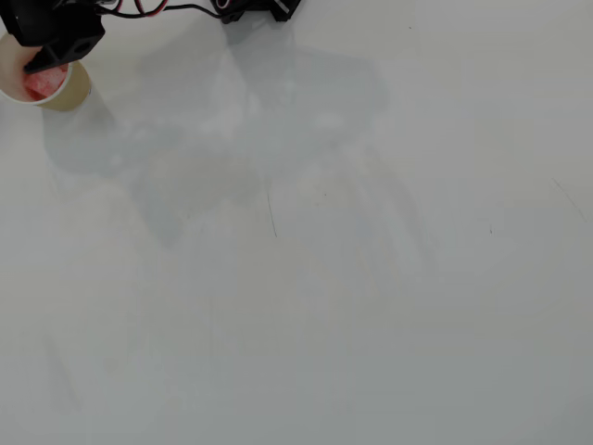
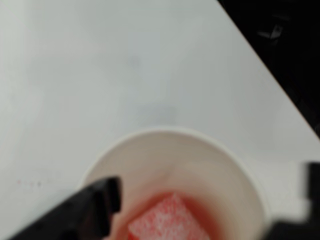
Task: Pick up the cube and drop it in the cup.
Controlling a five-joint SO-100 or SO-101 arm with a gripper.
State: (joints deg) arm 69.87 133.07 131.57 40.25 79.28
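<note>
While my pincer hangs over the cup, findings are logged view by view.

Overhead view, cup (image 1: 72, 90): beige paper cup at the far upper-left corner of the white tabletop (image 1: 352, 278), upright, its left edge cut by the picture's border.
Overhead view, cube (image 1: 44, 83): red block with a whitish top, lying inside the cup, partly covered by my arm.
Overhead view, pincer (image 1: 48, 57): black, directly above the cup's mouth; fingertips hard to separate from this angle.
Overhead view, cables (image 1: 157, 9): red and black leads run along the top edge toward my arm.

Wrist view, cup (image 2: 165, 145): round pale rim and cream inside fill the lower half of the picture.
Wrist view, cube (image 2: 167, 220): resting at the bottom of the cup, speckled whitish face up, touching neither finger.
Wrist view, pincer (image 2: 205, 200): fingers spread apart, one black finger (image 2: 85, 210) over the rim at lower left, the other at the right edge; nothing is held between them.
Wrist view, tabletop (image 2: 100, 65): plain white surface beyond the cup, with a dark area past its edge at upper right.
</note>
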